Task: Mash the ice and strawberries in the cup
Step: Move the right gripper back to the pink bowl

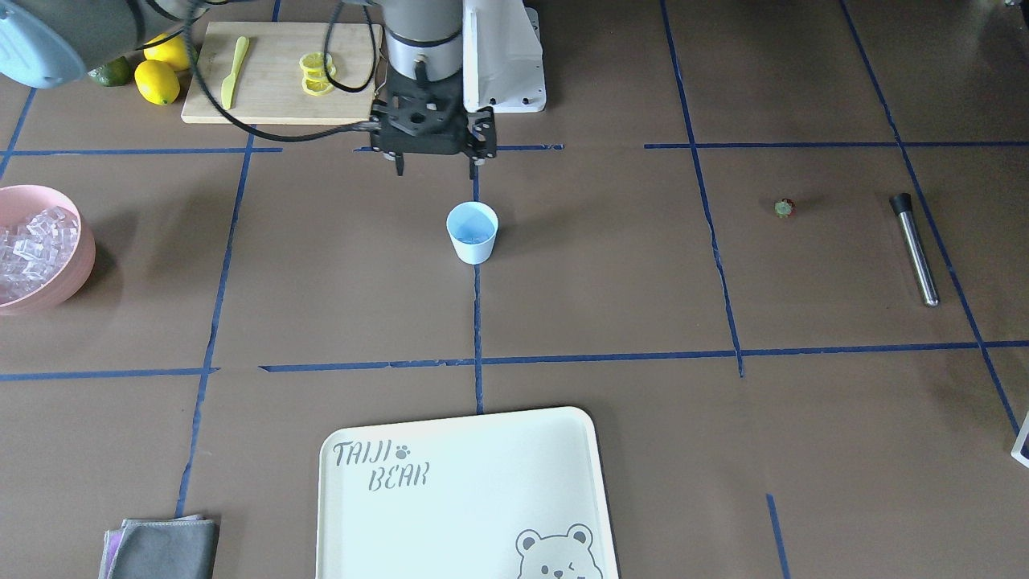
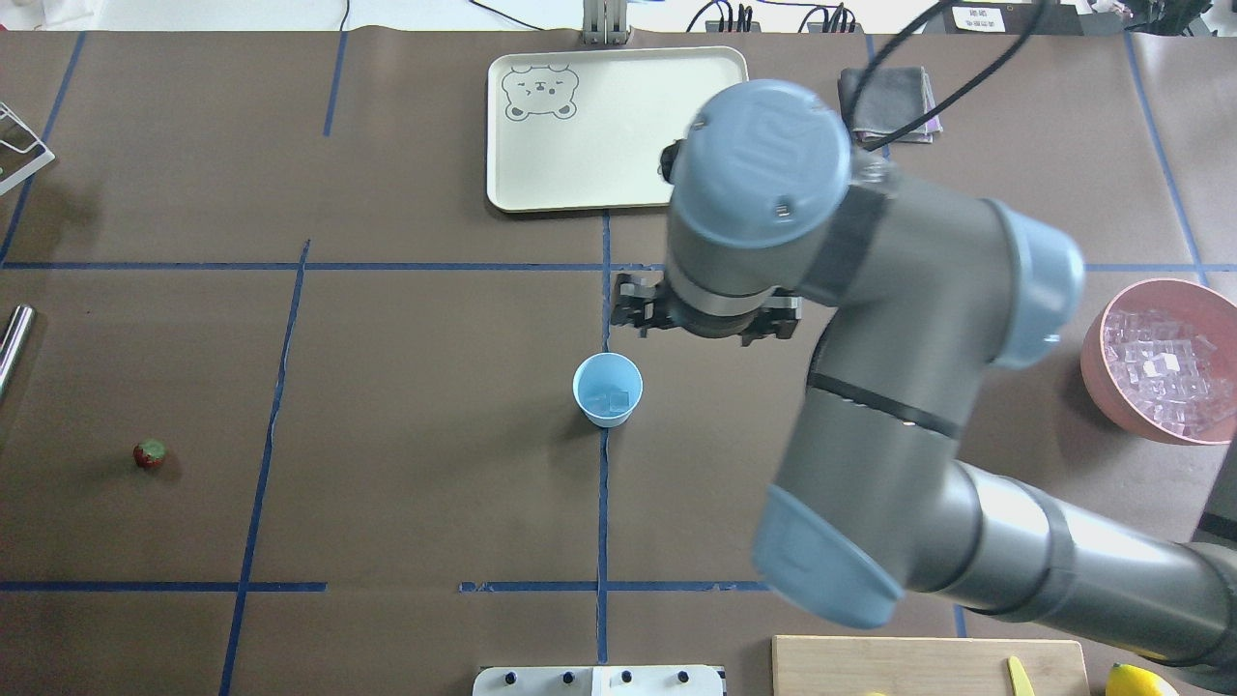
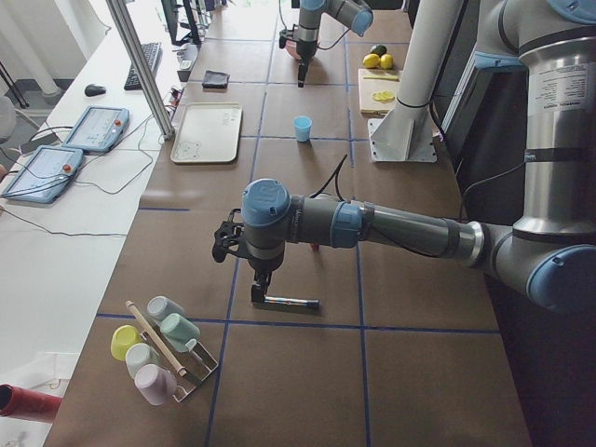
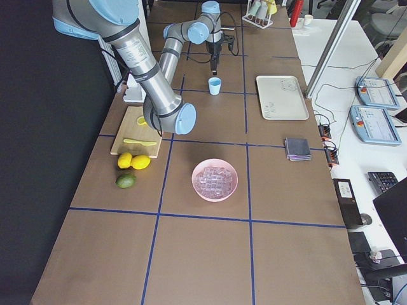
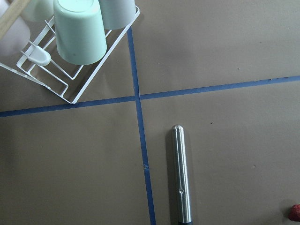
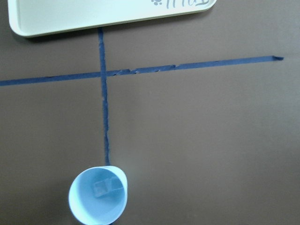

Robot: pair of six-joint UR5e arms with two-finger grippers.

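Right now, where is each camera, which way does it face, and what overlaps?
Front-facing: across the table, facing the robot; right arm behind the cup.
Overhead: behind the robot, looking down; right arm fills the right.
Left side: table's left end; left arm near, above the rod.
Right side: table's right end; right arm near, bowl nearest.
Left wrist: looks down on rod and rack; no arm.
Right wrist: looks down on cup and tray; no arm.
Shared: overhead and right wrist both show ice in the cup.
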